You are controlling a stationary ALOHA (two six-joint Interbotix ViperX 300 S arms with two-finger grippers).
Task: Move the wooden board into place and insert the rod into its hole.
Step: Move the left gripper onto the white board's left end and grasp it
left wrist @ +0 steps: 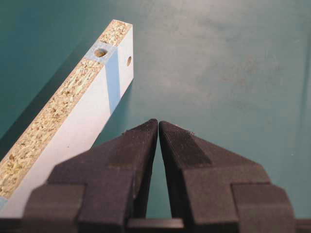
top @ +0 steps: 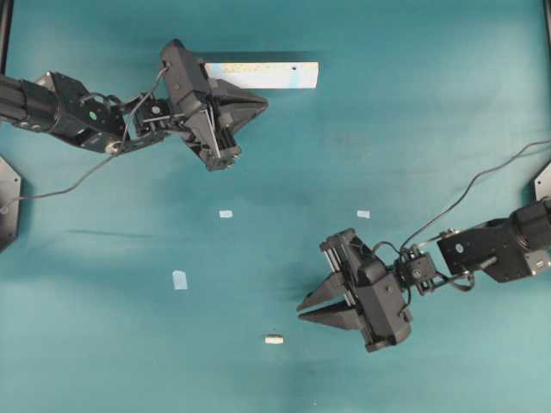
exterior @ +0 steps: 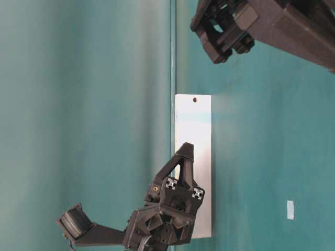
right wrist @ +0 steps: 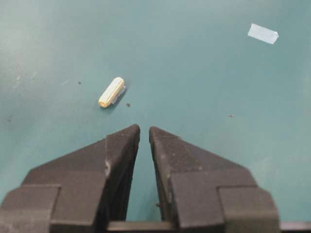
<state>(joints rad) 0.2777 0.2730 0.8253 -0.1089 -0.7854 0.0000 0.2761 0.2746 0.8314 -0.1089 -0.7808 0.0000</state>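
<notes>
- Left end effector (top: 245, 103) pinched shut, tips meeting, nothing between them; it hangs just beside the wooden board (top: 267, 75), not touching as far as the views show.
- Right end effector (top: 314, 308) nearly closed, a thin gap between the tips, holding nothing; it points toward the rod (top: 273, 339), which lies apart from it.
- Wooden board sits near the far edge of the tabletop (top: 413, 129), left of centre, resting on its long edge in the left wrist view, with one hole in the chipboard edge and one in the white face at its end.
- Rod lies flat on the tabletop near the near edge, about centre, well apart from the board.
- Small tape squares (top: 225, 213) scattered mid-tabletop.
- Progress: nothing done yet by the look of it. Board not gripped or placed, rod not picked up, hole empty. Both steps remain.
</notes>
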